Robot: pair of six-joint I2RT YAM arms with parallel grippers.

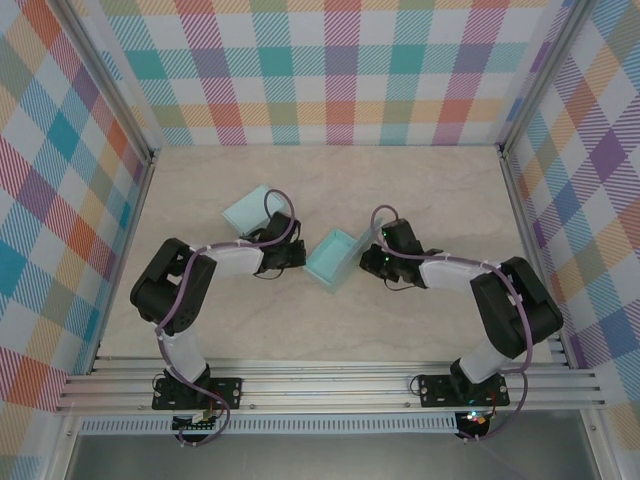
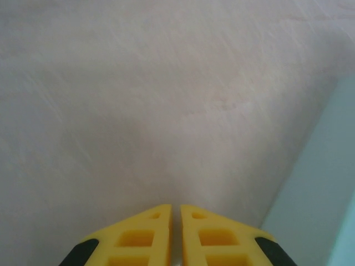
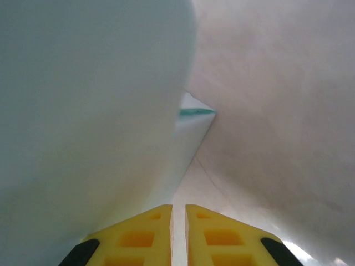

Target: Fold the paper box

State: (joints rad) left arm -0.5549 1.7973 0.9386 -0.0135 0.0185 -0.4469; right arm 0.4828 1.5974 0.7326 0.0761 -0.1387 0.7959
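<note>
Hard to make out, left to right:
- Flat pale teal paper sheet (image 1: 252, 208): its near corner is hidden under the left arm's wrist. Cannot tell if it is a lid or a loose panel.
- Left gripper (image 2: 175, 209): yellow fingers pressed nearly together with a hairline slit, and nothing visible between them. The finger bodies are cut off by the bottom edge of the wrist view. A blurred pale teal surface runs up that view's right edge.
- Pale teal paper box (image 1: 335, 258): open-topped and rectangular, sitting mid-table between the two grippers. From above, the right gripper sits at the raised lid on a long side and the left one near the left corner, so exact contact on the left end cannot be judged.
- Right gripper (image 3: 178, 209): yellow fingers drawn close, with a thin pale strip of tabletop showing in the gap. It reads as shut beside the raised lid, with nothing pinched. The lid is out of focus across the left half of the wrist view.

Counts: two arms, two grippers, one box, one flat sheet. Purple cables (image 1: 185, 295) run along both arms.

Surface and room: beige marbled tabletop (image 1: 420, 190), matte. Pastel plaid walls (image 1: 340, 70) on three sides. Ribbed aluminium rail (image 1: 330, 385) along the near edge, carrying both arm bases.
</note>
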